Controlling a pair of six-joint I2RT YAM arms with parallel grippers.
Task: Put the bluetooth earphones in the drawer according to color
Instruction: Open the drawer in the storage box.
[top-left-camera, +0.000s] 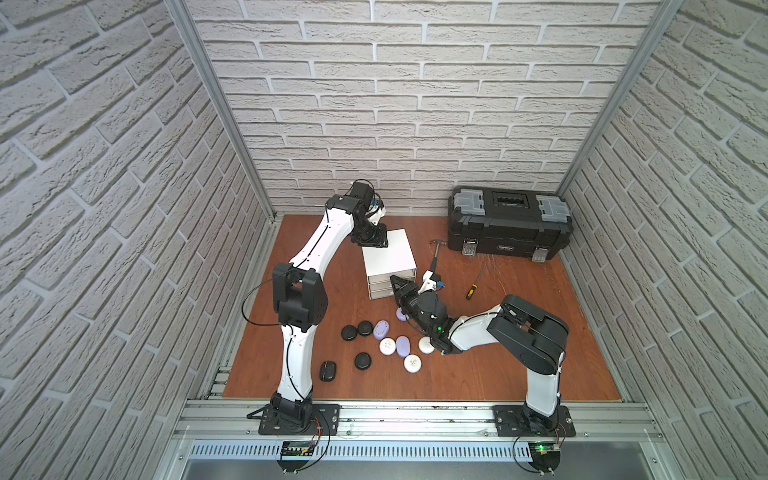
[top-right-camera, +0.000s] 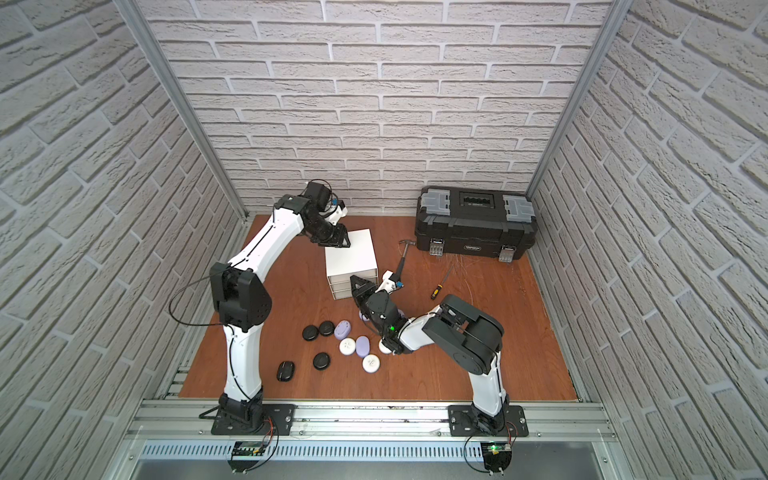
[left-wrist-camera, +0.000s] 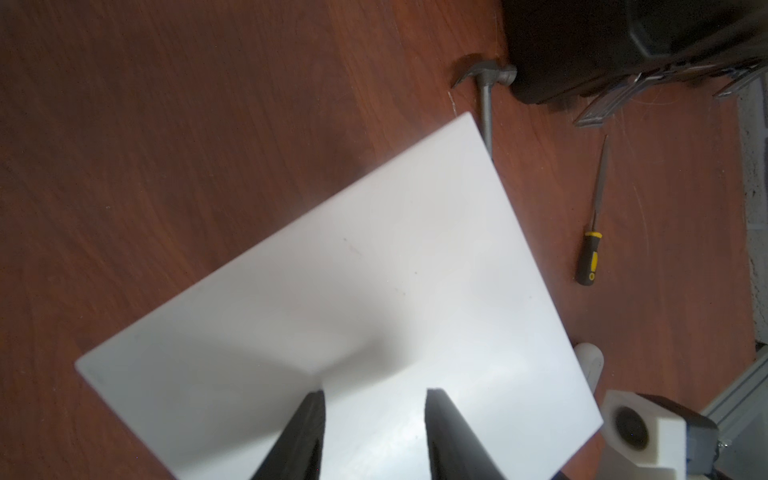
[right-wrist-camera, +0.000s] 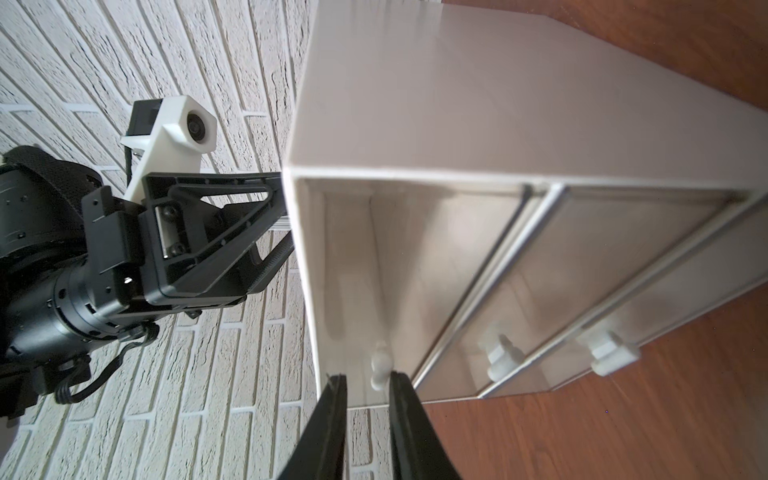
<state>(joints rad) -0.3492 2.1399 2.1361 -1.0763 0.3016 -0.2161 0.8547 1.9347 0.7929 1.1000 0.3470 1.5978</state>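
Note:
The drawer (top-left-camera: 388, 253) (top-right-camera: 353, 253) is a small white cabinet with three clear drawers, all looking pushed in. My left gripper (top-left-camera: 374, 243) (left-wrist-camera: 374, 392) rests tip-down on the cabinet's white top (left-wrist-camera: 353, 291), its fingers a little apart with nothing between them. My right gripper (top-left-camera: 392, 277) (right-wrist-camera: 365, 376) is at the top drawer's white pull (right-wrist-camera: 380, 365). Its narrow jaws straddle the pull, one finger touching it and a small gap on the other side. Several bluetooth earphones lie in front: black (top-left-camera: 349, 333), lavender (top-left-camera: 381, 330), white (top-left-camera: 387, 346). One lavender case (top-left-camera: 401, 313) is half hidden under my right wrist.
A big black toolbox (top-left-camera: 509, 224) stands at the back right. A hammer (top-left-camera: 436, 249) lies between it and the cabinet. A yellow-handled screwdriver (top-left-camera: 476, 284) (left-wrist-camera: 590, 253) lies right of the cabinet. Brick-patterned walls close the sides and back.

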